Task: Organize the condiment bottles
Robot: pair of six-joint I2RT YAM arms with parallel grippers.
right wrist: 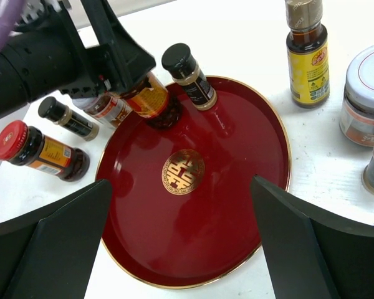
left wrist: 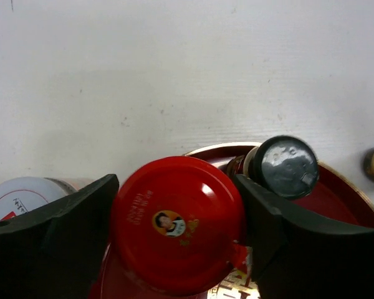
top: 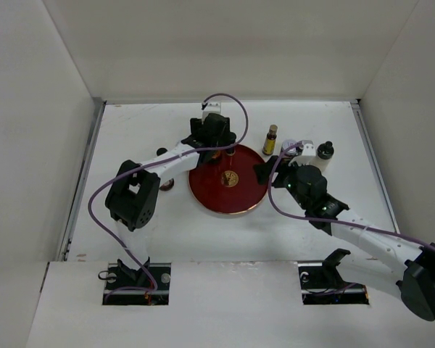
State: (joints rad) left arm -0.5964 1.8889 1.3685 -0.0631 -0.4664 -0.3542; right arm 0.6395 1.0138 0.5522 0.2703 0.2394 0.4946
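My left gripper [top: 215, 148] is opening around a red-capped jar [left wrist: 177, 224], fingers on both sides of its cap, at the far edge of the round dark-red tray [top: 241, 194]. The right wrist view shows this jar [right wrist: 151, 99] standing upright at the tray's rim. A black-capped bottle [right wrist: 190, 78] stands on the tray beside it. My right gripper [right wrist: 181, 182] is open and empty, over the tray's near right part. A second red-capped jar [right wrist: 40, 149], a small black-capped bottle [right wrist: 68, 117] and another jar [right wrist: 106, 107] stand left of the tray. A slim amber bottle [right wrist: 307, 53] and a white-lidded jar [right wrist: 366, 93] stand to its right.
A dark-capped bottle [top: 325, 151] stands far right on the white table, beside the white-lidded jar [top: 304, 148]. Another white lid [left wrist: 19, 196] shows at the left of the left wrist view. White walls enclose the table on three sides.
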